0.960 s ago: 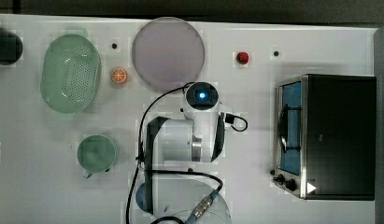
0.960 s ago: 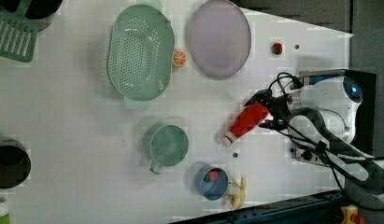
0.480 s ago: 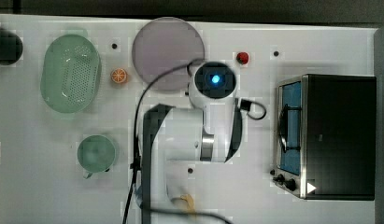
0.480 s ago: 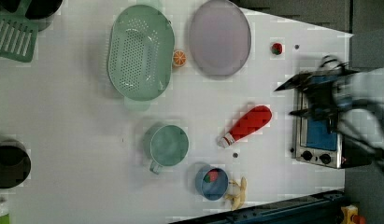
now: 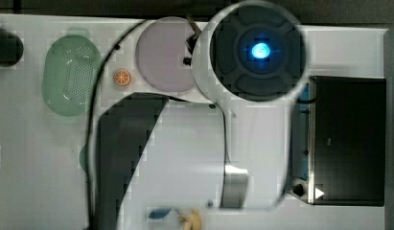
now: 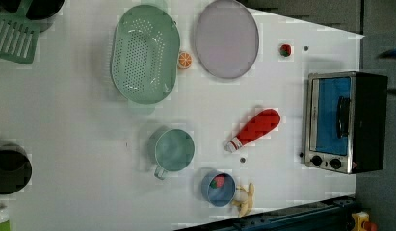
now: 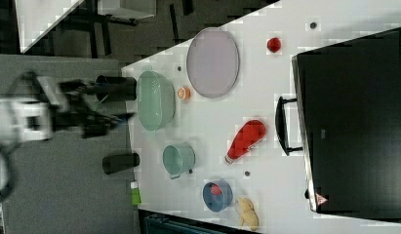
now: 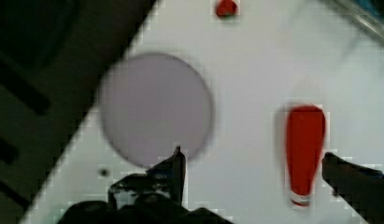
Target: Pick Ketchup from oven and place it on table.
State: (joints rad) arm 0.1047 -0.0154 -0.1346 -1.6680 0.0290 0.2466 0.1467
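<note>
White desk (image 6: 80, 144) crowded with kitchenware

In the left view, the ketchup (image 6: 255, 129) lies on its side, just left of the closed oven (image 6: 346, 122). A green colander (image 6: 144, 53), an orange slice (image 6: 185, 59) and a grey plate (image 6: 227, 38) line the top, with a small red ball (image 6: 284, 49) to their right. Lower down sit a green mug (image 6: 172, 150), a blue bowl (image 6: 218, 188) and a banana (image 6: 245, 199).
</note>
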